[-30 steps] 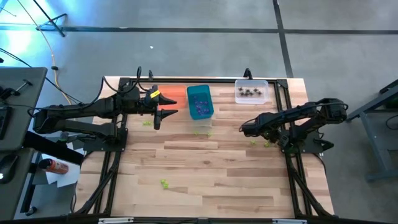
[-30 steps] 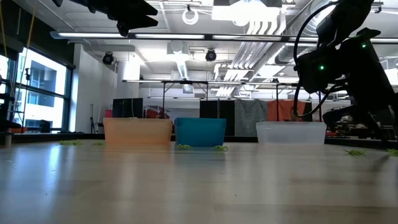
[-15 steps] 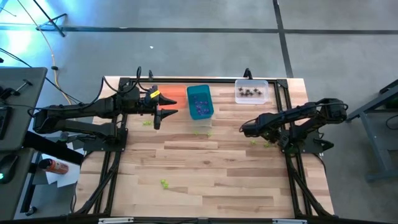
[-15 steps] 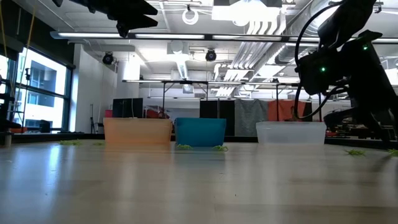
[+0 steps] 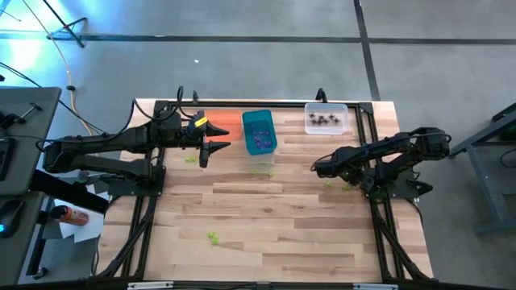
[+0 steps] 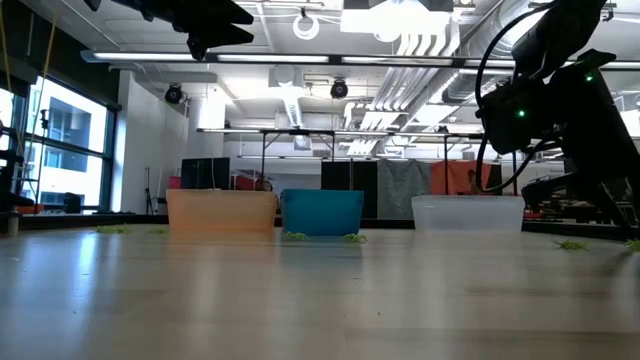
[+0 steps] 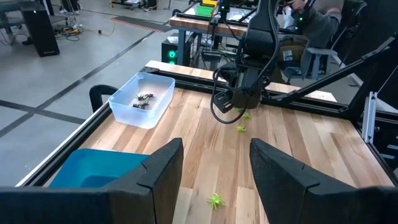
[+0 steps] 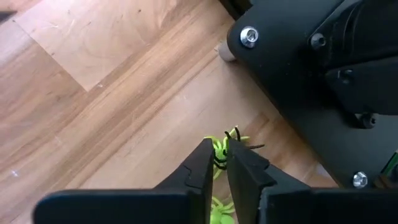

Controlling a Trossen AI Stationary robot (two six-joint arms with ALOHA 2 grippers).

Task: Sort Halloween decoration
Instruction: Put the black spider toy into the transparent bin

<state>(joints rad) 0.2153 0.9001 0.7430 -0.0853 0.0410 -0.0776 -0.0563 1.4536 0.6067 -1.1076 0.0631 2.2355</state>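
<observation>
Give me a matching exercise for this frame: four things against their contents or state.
1. teal bin
2. clear bin
3. left claw
4. right claw

a. pinching a black spider at the table
b. holds black spiders
c. open, held up near the orange bin
d. holds purple spiders

Pairs: 1-d, 2-b, 3-c, 4-a

Table (image 5: 266, 234): light wooden plank top in a black frame. Along the far edge, three bins in a row: orange bin (image 5: 228, 125), teal bin (image 5: 259, 132), clear bin (image 5: 326, 118). Loose yellow-green spider trinkets lie scattered: near the teal bin (image 5: 264, 171), right side (image 5: 330, 184), left side (image 5: 190, 159), front (image 5: 213, 238).
</observation>
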